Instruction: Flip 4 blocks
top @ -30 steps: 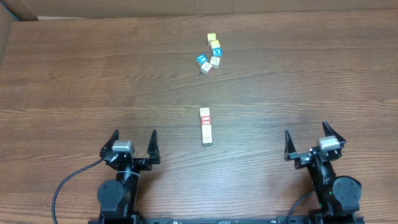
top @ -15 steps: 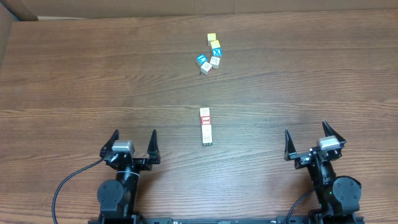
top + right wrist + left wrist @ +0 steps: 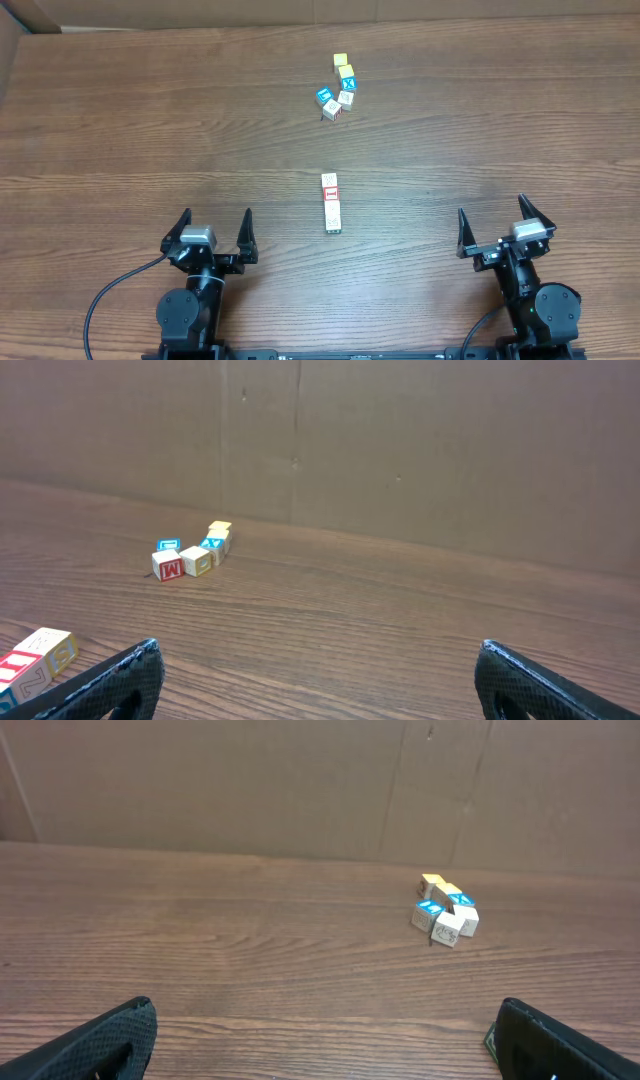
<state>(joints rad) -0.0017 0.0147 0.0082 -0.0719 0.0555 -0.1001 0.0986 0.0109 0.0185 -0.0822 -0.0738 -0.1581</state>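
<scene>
A short row of small wooden blocks (image 3: 331, 202) with pale faces and red letters lies at the table's middle, running front to back. Its far end shows at the lower left of the right wrist view, blocks (image 3: 35, 655). My left gripper (image 3: 215, 218) rests open near the front edge, left of the row and well apart from it. My right gripper (image 3: 493, 212) rests open at the front right, also far from the row. In both wrist views the left gripper (image 3: 325, 1025) and the right gripper (image 3: 318, 665) hold nothing, with bare wood between the fingers.
A loose cluster of cubes (image 3: 340, 88) with yellow, blue and pale faces sits further back; the cluster (image 3: 445, 910) is also in the left wrist view. One cube there carries a red letter (image 3: 170, 567). A brown cardboard wall (image 3: 400, 450) stands behind the table.
</scene>
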